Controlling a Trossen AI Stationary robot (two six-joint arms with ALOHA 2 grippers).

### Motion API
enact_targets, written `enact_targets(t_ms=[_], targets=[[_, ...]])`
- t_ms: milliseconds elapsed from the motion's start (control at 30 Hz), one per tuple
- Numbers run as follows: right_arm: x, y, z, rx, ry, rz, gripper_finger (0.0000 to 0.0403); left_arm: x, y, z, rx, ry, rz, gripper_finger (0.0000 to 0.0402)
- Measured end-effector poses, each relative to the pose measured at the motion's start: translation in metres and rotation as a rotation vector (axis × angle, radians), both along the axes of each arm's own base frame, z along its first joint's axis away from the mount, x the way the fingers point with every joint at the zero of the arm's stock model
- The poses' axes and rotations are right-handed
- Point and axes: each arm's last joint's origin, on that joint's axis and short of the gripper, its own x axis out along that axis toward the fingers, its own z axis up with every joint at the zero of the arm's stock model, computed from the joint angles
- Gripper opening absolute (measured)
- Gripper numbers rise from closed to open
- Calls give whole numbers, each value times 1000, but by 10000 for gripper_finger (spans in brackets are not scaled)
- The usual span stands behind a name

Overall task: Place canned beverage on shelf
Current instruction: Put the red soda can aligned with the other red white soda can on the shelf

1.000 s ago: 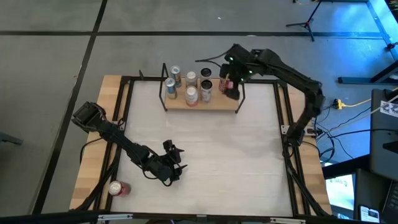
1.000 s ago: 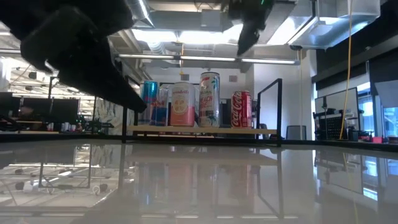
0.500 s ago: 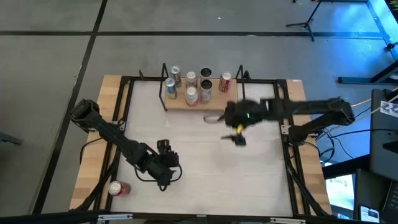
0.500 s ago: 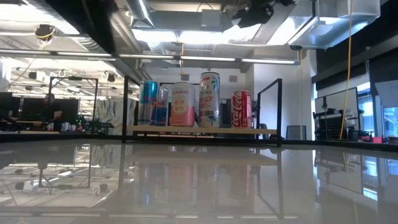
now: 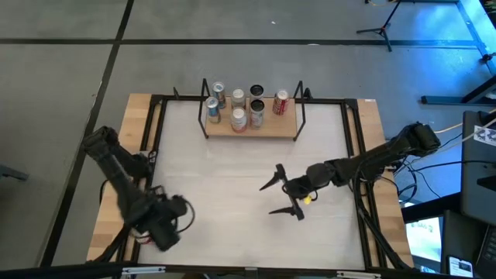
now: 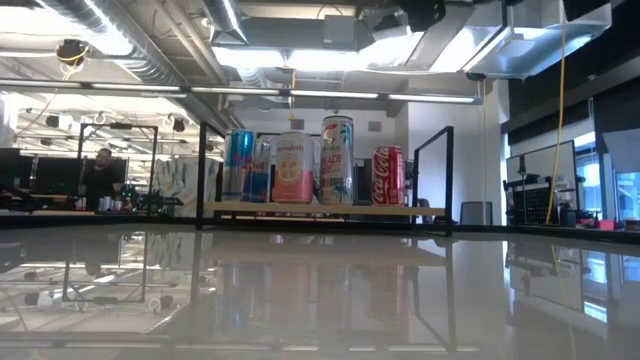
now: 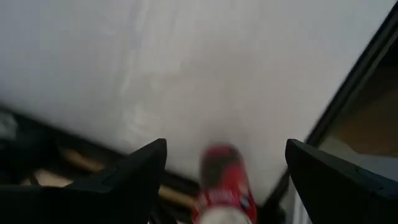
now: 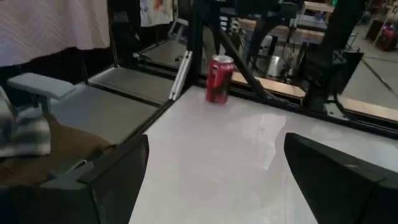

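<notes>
The tabletop (image 5: 248, 178) carries the shelf (image 5: 252, 129) along its far edge, with seven cans (image 5: 236, 107) standing upright on it, among them a red cola can (image 6: 388, 176) at the right end. The right arm reaches over the tabletop's middle right, its gripper (image 5: 283, 194) with jaws wide apart and holding nothing. The left gripper (image 5: 164, 225) hangs at the near left corner, jaws apart, above a loose red can (image 7: 224, 183) standing upright at the tabletop's edge.

Red can (image 7: 222, 186) between spread end effector (image 7: 224, 180) fingers (image 7: 134, 177)
</notes>
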Motion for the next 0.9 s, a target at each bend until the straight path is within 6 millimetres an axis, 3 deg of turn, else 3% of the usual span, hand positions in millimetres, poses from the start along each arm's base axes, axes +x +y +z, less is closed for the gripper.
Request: enact_targets(t_ms=[233,400,600,900], targets=[[-7,19,2,58,2,65,369,-57,-39,-17,-26,118,116,318],[-12,30,3,74,2,83,369,-79,-51,-18,-11,92,134,318],[-12,31,3,71,-6,39,369,-92,-56,-32,13,86,95,318],[-12,31,2,85,11,30,369,-93,-54,-64,17,114,55,318]])
